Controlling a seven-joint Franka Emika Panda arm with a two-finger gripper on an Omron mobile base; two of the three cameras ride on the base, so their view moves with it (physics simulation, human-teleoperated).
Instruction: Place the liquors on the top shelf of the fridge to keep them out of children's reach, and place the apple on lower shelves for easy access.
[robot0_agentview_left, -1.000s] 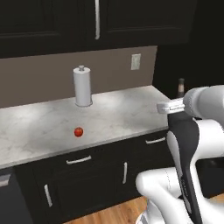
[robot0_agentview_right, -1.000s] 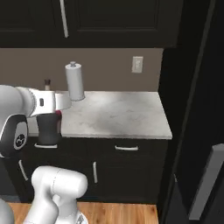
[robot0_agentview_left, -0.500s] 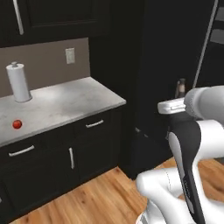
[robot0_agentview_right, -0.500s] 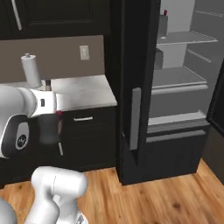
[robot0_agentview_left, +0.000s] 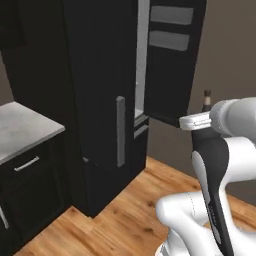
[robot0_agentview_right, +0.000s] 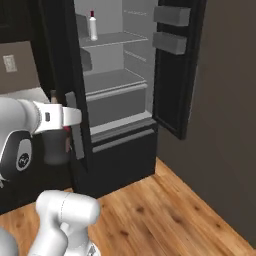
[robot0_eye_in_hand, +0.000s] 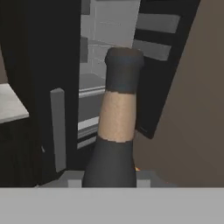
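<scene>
One white bottle (robot0_agentview_right: 93, 26) stands on the top shelf (robot0_agentview_right: 112, 39); the gripper (robot0_eye_in_hand: 109, 177) holds the dark bottle (robot0_eye_in_hand: 117, 127); the apple waits.

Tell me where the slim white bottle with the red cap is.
In the right base view, the white bottle stands upright on the top shelf inside the open fridge, near its left wall.

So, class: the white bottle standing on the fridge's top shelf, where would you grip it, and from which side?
Grip the white bottle around its straight body, below the red cap, coming level through the open front of the fridge. It stands upright on the top shelf, walled in behind, so the front is probably the freest way.
</scene>
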